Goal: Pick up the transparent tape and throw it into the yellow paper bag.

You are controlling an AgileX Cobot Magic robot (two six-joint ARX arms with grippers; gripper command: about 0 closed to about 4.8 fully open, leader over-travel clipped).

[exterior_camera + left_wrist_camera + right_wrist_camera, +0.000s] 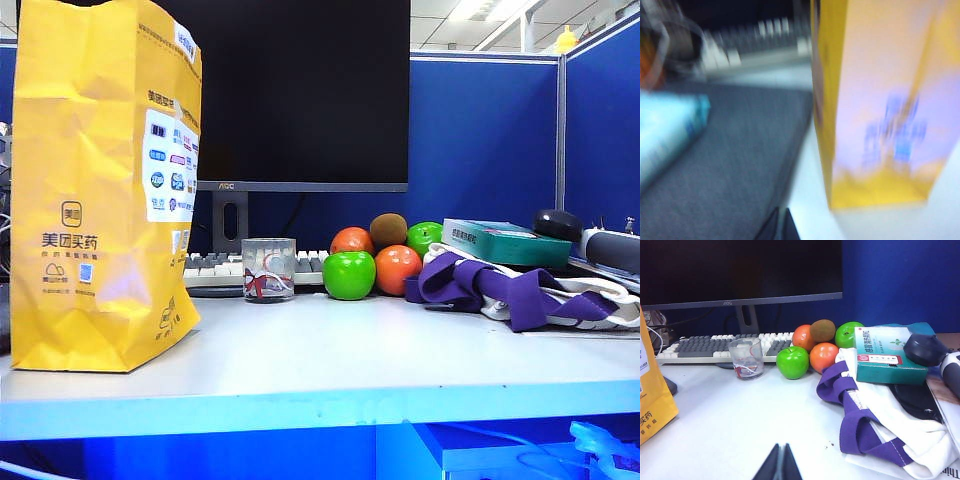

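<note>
The transparent tape shows in none of the views. The yellow paper bag (100, 180) stands upright at the table's left, its mouth above the frame. In the blurred left wrist view my left gripper (780, 216) is shut with nothing in it, held above the table, back from the yellow paper bag (880, 100). My right gripper (781, 447) is shut and empty over bare white table, with the bag's corner (652, 400) off to one side. Neither gripper appears in the exterior view.
A glass cup with red marks (268, 268) stands mid-table before a keyboard (215, 268) and monitor (300, 90). Apples and oranges (349, 274) cluster beside it. A purple-white cloth (520, 290) and teal box (505, 240) lie right. A grey mat (730, 160) lies beside the bag.
</note>
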